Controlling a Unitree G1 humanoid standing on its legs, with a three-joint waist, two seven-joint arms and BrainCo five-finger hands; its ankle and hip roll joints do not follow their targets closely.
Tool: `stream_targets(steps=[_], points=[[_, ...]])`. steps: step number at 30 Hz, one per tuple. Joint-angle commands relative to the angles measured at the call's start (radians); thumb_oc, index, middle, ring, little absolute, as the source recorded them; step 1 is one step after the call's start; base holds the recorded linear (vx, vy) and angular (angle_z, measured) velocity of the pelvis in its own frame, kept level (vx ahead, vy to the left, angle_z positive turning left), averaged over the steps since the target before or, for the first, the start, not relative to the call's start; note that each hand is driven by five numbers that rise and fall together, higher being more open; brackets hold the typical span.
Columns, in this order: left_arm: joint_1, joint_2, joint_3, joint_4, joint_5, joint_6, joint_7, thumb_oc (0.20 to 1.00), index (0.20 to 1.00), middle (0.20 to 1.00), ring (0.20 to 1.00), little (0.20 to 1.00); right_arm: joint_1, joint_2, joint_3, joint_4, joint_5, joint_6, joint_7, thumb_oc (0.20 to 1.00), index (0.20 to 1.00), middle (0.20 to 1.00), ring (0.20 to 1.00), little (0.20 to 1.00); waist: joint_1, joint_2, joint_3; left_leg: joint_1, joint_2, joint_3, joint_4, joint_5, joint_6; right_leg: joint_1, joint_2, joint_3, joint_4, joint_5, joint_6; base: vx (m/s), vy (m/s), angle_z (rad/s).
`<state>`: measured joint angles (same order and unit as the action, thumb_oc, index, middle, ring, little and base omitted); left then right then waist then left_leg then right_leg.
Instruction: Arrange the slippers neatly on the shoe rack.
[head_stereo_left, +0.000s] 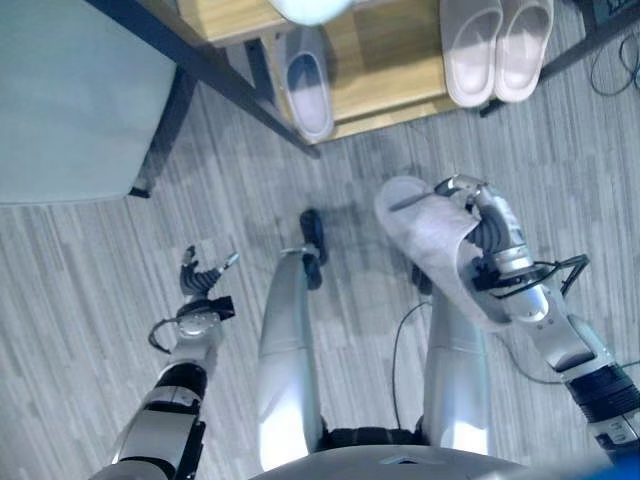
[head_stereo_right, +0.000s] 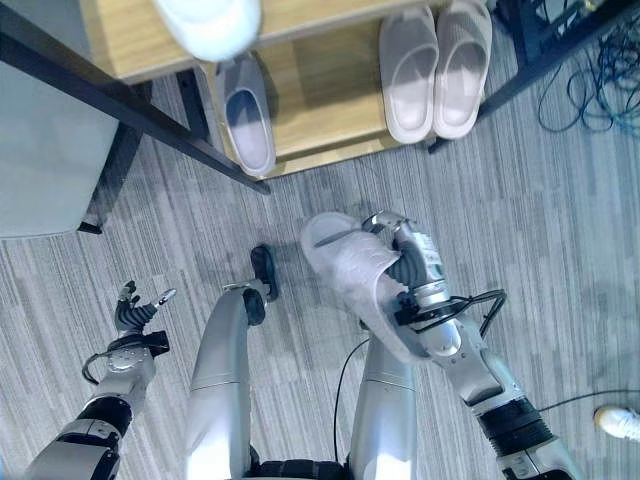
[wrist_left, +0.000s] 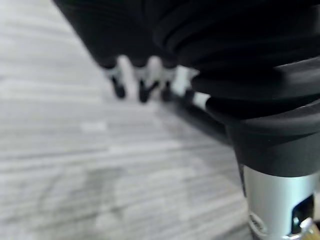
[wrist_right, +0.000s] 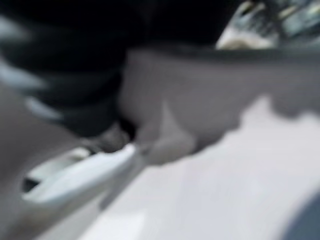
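Here the right hand has its fingers curled round a grey slipper, held above the floor in front of the shoe rack. On the rack stand a lone slipper and a pink pair. The left hand hangs with relaxed fingers, holding nothing.

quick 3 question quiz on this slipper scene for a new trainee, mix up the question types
1. True or false: the robot's right hand has its fingers curled round a pale grey soft slipper, held above the grey wood-grain floor.
2. Multiple choice: where does the beige pair of slippers sit on the light wooden shoe rack shelf? A) left end B) right end C) on the floor in front
3. Fill in: the left hand hangs over the floor and holds ____.

Key: 1 true. 2 B; a single pale blue-grey slipper lies further left on the same shelf. 3 nothing; its fingers are relaxed.
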<state>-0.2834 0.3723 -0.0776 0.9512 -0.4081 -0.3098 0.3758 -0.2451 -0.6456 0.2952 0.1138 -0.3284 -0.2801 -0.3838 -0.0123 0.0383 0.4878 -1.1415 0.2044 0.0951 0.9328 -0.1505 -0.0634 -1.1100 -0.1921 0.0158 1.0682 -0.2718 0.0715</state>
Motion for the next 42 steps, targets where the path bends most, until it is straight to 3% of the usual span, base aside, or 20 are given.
stream_targets(steps=[1,5,8,9,15,18,19,22,26,34,39,42], points=[[0.006,0.015,0.020,-0.024,-0.114,-0.026,0.004,1.000,1.000,1.000,1.000,1.000,-0.203,-0.049,-0.106,0.015,0.089,0.047,-0.137,0.200,0.200,0.200,0.200,0.200,0.008,0.092,0.032,-0.106,0.001,-0.120,0.164,-0.142,0.050,-0.084,-0.025,0.062,0.096,-0.122,0.023,0.04,-0.115,-0.03],[0.024,0.020,0.057,-0.029,-0.229,-0.030,-0.018,1.000,1.000,1.000,1.000,1.000,-0.367,-0.124,-0.105,0.048,0.138,0.065,-0.169,0.200,0.200,0.200,0.200,0.200,0.034,0.107,0.031,-0.224,0.009,-0.153,0.308,-0.189,0.051,-0.207,-0.011,0.073,0.254,-0.178,0.011,0.08,-0.120,0.13],[0.045,0.029,0.063,0.002,-0.312,-0.029,-0.041,1.000,1.000,1.000,1.000,1.000,-0.622,-0.201,-0.031,0.235,0.219,0.086,-0.188,0.200,0.200,0.200,0.200,0.200,0.069,0.122,0.031,-0.369,0.023,-0.203,0.512,-0.253,0.055,-0.360,-0.007,0.082,0.468,-0.243,-0.007,0.16,-0.109,-0.25],[0.062,0.037,0.067,0.024,-0.356,-0.030,-0.054,1.000,1.000,1.000,1.000,1.000,-0.768,-0.232,0.048,0.319,0.252,0.094,-0.190,0.200,0.200,0.200,0.200,0.200,0.084,0.126,0.032,-0.427,0.022,-0.226,0.620,-0.283,0.057,-0.431,-0.001,0.094,0.586,-0.271,-0.018,0.15,-0.052,-0.12],[0.111,0.075,0.086,0.062,-0.464,-0.033,-0.079,1.000,1.000,1.000,1.000,1.000,-0.984,-0.253,0.195,0.377,0.265,0.119,-0.181,0.200,0.200,0.200,0.200,0.200,0.107,0.111,0.032,-0.429,0.024,-0.258,0.763,-0.362,0.060,-0.460,-0.018,0.129,0.739,-0.330,-0.034,0.12,-0.047,-0.03],[0.168,0.077,0.061,0.069,-0.482,-0.028,-0.089,1.000,1.000,1.000,1.000,1.000,-1.091,-0.213,0.249,0.479,0.312,0.136,-0.157,0.200,0.200,0.200,0.200,0.200,0.114,0.107,0.032,-0.429,0.012,-0.285,0.834,-0.402,0.059,-0.460,-0.019,0.168,0.832,-0.366,-0.051,0.12,-0.025,0.09],[0.177,0.086,0.056,0.079,-0.509,-0.027,-0.104,1.000,1.000,1.000,1.000,1.000,-1.153,-0.190,0.319,0.515,0.329,0.141,-0.127,0.200,0.200,0.200,0.200,0.200,0.122,0.102,0.032,-0.429,-0.006,-0.311,0.867,-0.421,0.058,-0.460,-0.023,0.184,0.877,-0.390,-0.062,0.08,-0.035,0.15],[0.190,0.087,0.038,0.071,-0.514,-0.028,-0.112,1.000,1.000,1.000,1.000,1.000,-1.182,-0.157,0.331,0.515,0.325,0.160,-0.119,0.200,0.200,0.200,0.200,0.200,0.122,0.089,0.032,-0.429,-0.020,-0.321,0.888,-0.431,0.055,-0.460,-0.027,0.201,0.914,-0.401,-0.068,0.04,-0.016,0.12],[0.225,0.090,-0.066,0.017,-0.502,-0.012,-0.147,1.000,1.000,1.000,1.000,1.000,-1.311,-0.078,0.413,0.736,0.411,0.178,-0.114,0.200,0.200,0.200,0.200,0.200,0.151,0.097,0.032,-0.429,-0.031,-0.320,0.903,-0.450,0.053,-0.460,-0.041,0.222,0.924,-0.398,-0.077,0.01,0.061,0.05],[0.331,0.107,-0.146,0.017,-0.465,0.012,-0.200,1.000,1.000,1.000,1.000,1.000,-1.408,-0.086,0.443,1.017,0.626,0.150,-0.081,0.200,0.200,0.200,0.200,0.200,0.192,0.131,0.032,-0.429,-0.039,-0.295,0.879,-0.468,0.055,-0.460,-0.057,0.252,0.904,-0.387,-0.078,0.02,0.080,0.07],[0.357,0.112,-0.133,0.041,-0.456,0.006,-0.228,1.000,1.000,1.000,1.000,1.000,-1.450,-0.102,0.426,1.096,0.742,0.119,-0.050,0.200,0.200,0.200,0.200,0.200,0.232,0.146,0.032,-0.429,-0.056,-0.265,0.813,-0.441,0.054,-0.460,-0.088,0.253,0.840,-0.350,-0.066,0.01,0.070,0.08],[0.362,0.113,-0.137,0.057,-0.438,0.008,-0.241,1.000,1.000,1.000,1.000,1.000,-1.493,-0.097,0.431,1.118,0.795,0.106,-0.053,0.200,0.200,0.200,0.200,0.200,0.249,0.132,0.032,-0.429,-0.068,-0.242,0.755,-0.408,0.044,-0.460,-0.106,0.250,0.793,-0.335,-0.059,0.00,0.005,0.14]])
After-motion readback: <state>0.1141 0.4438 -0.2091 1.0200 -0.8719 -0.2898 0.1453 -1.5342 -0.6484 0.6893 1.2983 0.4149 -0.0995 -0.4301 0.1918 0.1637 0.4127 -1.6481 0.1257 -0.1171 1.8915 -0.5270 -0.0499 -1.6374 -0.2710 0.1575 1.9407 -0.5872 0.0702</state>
